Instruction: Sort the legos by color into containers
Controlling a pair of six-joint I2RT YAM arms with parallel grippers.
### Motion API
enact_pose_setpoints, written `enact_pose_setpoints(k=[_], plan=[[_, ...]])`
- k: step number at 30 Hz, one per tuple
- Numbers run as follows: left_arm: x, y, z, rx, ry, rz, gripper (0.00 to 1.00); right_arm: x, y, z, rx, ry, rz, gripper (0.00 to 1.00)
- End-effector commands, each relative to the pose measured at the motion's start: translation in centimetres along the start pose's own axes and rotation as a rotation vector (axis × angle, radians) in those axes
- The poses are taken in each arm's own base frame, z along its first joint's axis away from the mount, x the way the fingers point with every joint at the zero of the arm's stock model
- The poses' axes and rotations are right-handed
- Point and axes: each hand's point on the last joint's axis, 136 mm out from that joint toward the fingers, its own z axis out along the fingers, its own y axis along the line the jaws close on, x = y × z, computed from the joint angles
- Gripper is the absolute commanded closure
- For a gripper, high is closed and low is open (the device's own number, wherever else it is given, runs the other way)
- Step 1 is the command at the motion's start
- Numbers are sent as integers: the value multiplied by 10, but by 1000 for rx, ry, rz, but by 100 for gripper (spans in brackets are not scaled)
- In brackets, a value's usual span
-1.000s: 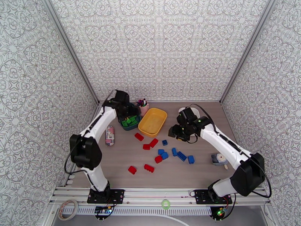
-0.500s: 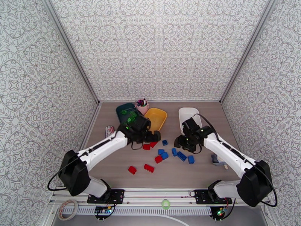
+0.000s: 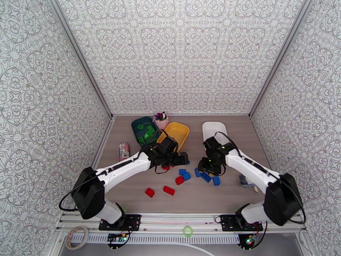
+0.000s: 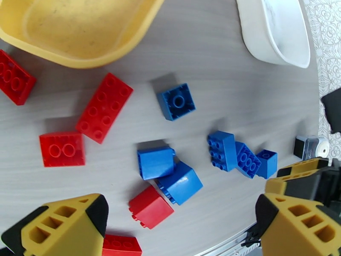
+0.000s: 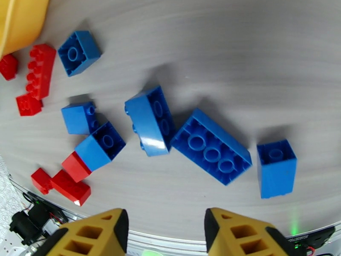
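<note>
Right gripper (image 5: 166,229) hangs over the blue legos (image 5: 211,146), which lie crowded with red legos (image 5: 40,77) on the near side of the yellow tray (image 4: 106,54). I think a closing could catch two bricks or push one away. Its fingers stand apart and hold nothing, and the left gripper (image 4: 181,220) is spread wide, also empty.

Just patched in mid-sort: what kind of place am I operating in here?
Probably a lab test booth, not a home: patterned wall panels enclose a small table, the left arm and right arm are bolted to a metal rail, with toy bricks and a yellow tray laid out.
</note>
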Motion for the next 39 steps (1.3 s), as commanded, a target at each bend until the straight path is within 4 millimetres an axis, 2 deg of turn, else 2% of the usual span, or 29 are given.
enact_pose_setpoints(k=[1,10,17,27,32,39], plan=[[-2,4,-15,-32,-20,44,3,-11,8,1,52,5,-79,51],[23,32,-20,-75,-21,-1,3,-36,25,21,138,57,-184,51],[31,44,-19,-96,-17,-26,3,-41,25,41,167,108,-211,51],[28,38,-21,-83,-19,-28,3,-39,29,63,136,143,-195,54],[25,35,-19,-82,-13,-23,3,-35,24,78,141,174,-178,56],[20,35,-14,-70,-5,-37,3,-30,17,86,151,181,-162,57]])
